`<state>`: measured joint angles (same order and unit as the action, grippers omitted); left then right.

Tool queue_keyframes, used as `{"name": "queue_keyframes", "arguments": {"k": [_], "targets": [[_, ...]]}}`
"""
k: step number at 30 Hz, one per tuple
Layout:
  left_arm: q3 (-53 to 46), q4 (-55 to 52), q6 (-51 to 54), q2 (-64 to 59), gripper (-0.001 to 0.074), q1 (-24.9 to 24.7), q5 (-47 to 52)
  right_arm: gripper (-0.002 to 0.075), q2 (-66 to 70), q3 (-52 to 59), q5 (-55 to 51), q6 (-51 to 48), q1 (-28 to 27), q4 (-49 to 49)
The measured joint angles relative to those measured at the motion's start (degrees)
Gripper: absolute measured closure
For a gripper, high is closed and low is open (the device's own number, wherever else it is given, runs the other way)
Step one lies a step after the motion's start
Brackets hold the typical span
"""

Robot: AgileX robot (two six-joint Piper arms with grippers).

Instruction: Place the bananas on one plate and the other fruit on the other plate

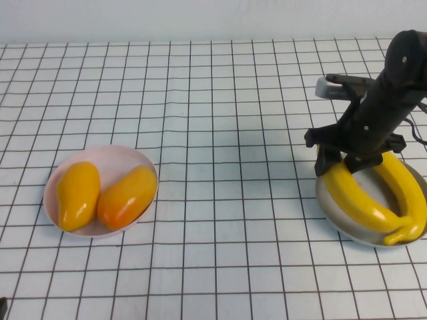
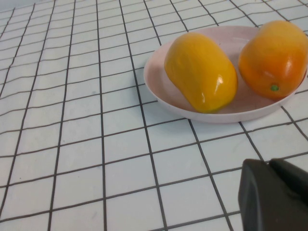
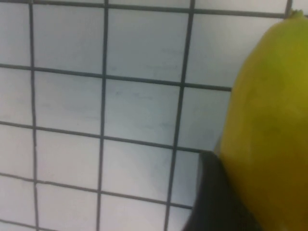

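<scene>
Two bananas (image 1: 365, 201) (image 1: 408, 193) lie side by side on the grey-blue plate (image 1: 331, 212) at the right. My right gripper (image 1: 345, 164) reaches down over the plate's far-left rim, its fingers astride the upper end of the nearer banana (image 3: 269, 125), which presses against one finger (image 3: 211, 202). Two orange-yellow fruits (image 1: 78, 195) (image 1: 127, 197) rest together in the pink plate (image 1: 113, 156) at the left. My left gripper (image 2: 269, 164) is shut and empty, low over the table just short of the pink plate (image 2: 159, 79) and its fruits (image 2: 199, 70) (image 2: 274, 57).
A white cloth with a black grid covers the whole table. A grey and black mount sits on the right arm at the back right. The right arm's cable hangs at the far right edge.
</scene>
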<state>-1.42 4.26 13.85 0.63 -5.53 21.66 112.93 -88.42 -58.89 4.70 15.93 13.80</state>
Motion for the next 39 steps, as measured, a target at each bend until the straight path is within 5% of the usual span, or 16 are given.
{"name": "queue_keyframes", "arguments": {"k": [23,32,39], "targets": [[0.0,0.0,0.0,0.0,0.0739,0.0,0.0,0.0384,-1.66,0.0,-3.17,0.56,0.0,-8.56],[0.0,0.0,0.0,0.0,0.0739,0.0,0.0,0.0692,-20.14,3.24,1.88,-10.59,0.0,2.62],[0.0,0.0,0.0,0.0,0.0739,0.0,0.0,0.0736,-45.46,18.85,16.76,-25.19,0.0,19.06]]}}
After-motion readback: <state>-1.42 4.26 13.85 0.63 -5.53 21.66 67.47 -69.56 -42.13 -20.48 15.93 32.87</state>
